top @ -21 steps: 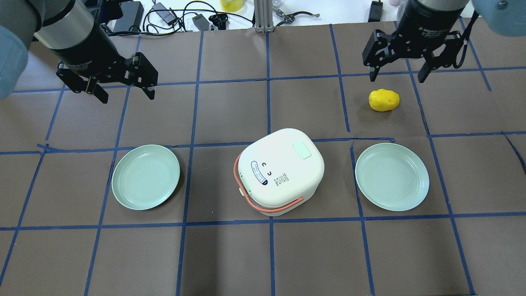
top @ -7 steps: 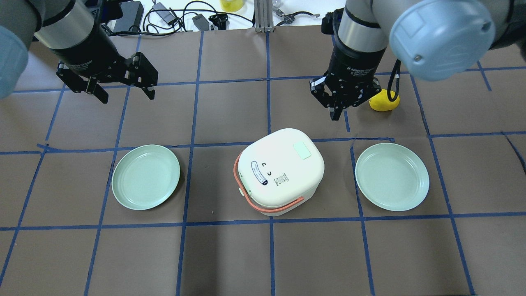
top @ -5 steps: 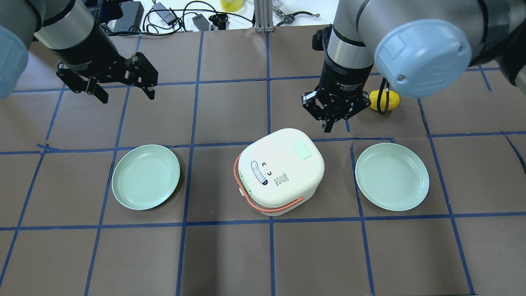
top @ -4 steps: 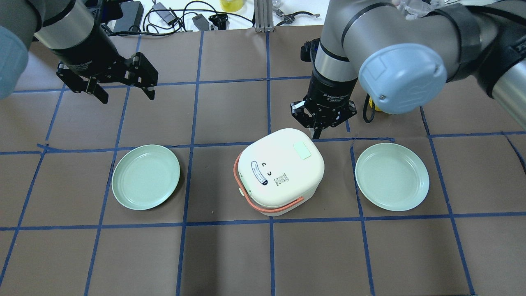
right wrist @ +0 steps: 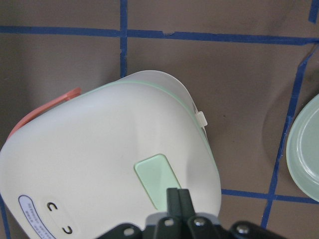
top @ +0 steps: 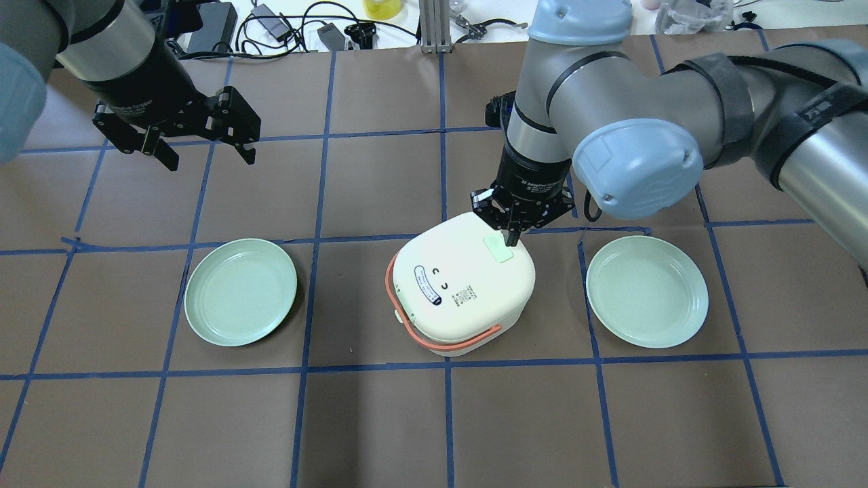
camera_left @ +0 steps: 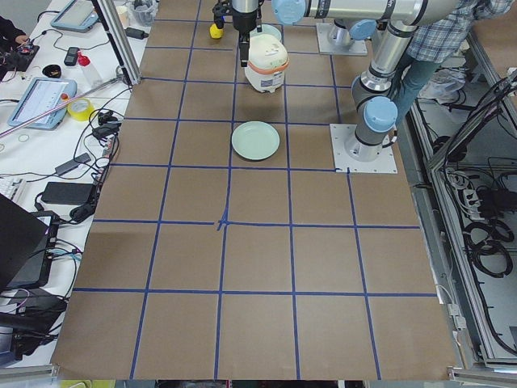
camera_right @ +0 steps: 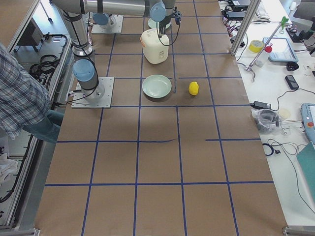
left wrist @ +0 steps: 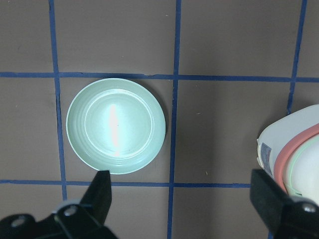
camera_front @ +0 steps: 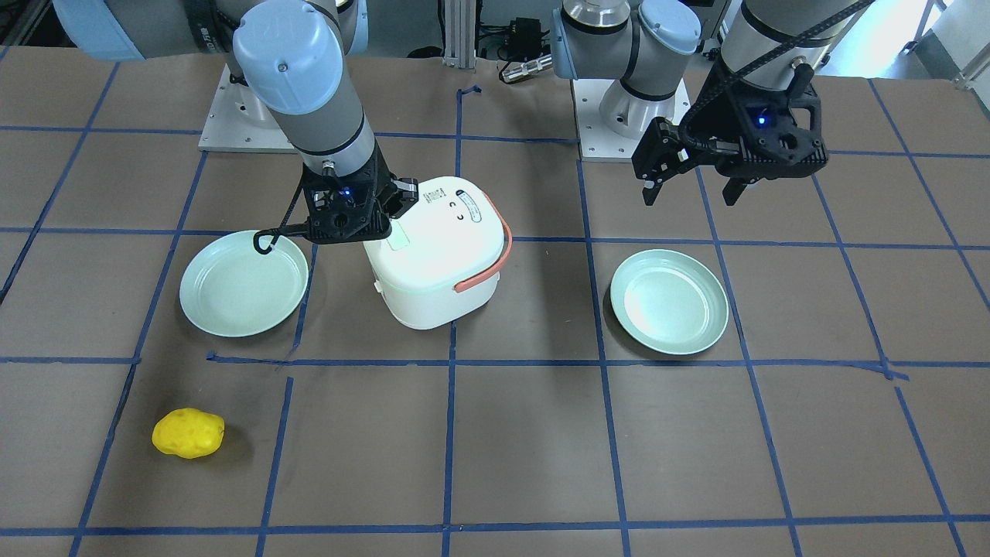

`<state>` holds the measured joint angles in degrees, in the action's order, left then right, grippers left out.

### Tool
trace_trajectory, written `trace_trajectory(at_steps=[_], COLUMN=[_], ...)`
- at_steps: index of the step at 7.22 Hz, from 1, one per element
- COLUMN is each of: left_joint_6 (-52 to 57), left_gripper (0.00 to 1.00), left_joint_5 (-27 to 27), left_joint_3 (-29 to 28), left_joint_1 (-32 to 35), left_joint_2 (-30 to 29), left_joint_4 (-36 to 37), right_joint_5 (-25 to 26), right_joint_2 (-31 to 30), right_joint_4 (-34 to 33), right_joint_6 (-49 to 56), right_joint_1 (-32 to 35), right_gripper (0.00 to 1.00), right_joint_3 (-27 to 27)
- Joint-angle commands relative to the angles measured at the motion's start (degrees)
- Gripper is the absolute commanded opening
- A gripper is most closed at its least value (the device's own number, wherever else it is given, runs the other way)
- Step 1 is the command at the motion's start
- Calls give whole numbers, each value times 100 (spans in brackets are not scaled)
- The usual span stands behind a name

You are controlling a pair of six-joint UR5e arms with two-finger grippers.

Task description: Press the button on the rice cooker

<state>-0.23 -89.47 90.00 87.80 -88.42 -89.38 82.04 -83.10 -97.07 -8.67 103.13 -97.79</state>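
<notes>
right gripper (top: 512, 237) pinched closed, holding nothing, tip right at the rice cooker (top: 464, 288)'s green button (top: 496, 250) | left gripper (top: 209, 160) spread wide, empty, far left

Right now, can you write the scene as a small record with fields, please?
target: pale green button on the lid of the white rice cooker
right gripper: shut, tips at the button's edge; contact cannot be told
left gripper: open, hovering away from the cooker
plates: left plate and right plate, green, empty, flanking the cooker
other: yellow potato-shaped toy, lying apart from the plates
</notes>
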Motion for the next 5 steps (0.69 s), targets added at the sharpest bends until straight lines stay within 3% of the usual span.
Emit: trace_trajectory(at_steps=[1, 5], left_joint_6=[-3, 6], left_gripper=[100, 100], left_joint_5=[0, 0], left_joint_3=[0, 0], left_joint_1=[0, 0], left_joint_2=[0, 0], left_joint_4=[0, 0], right_joint_5=[-3, -3], right_joint_2=[57, 92], right_joint_4=[-66, -145], right_joint_6=[6, 14], right_joint_1=[22, 31], right_gripper=[0, 0], right_joint_3=[-21, -21])
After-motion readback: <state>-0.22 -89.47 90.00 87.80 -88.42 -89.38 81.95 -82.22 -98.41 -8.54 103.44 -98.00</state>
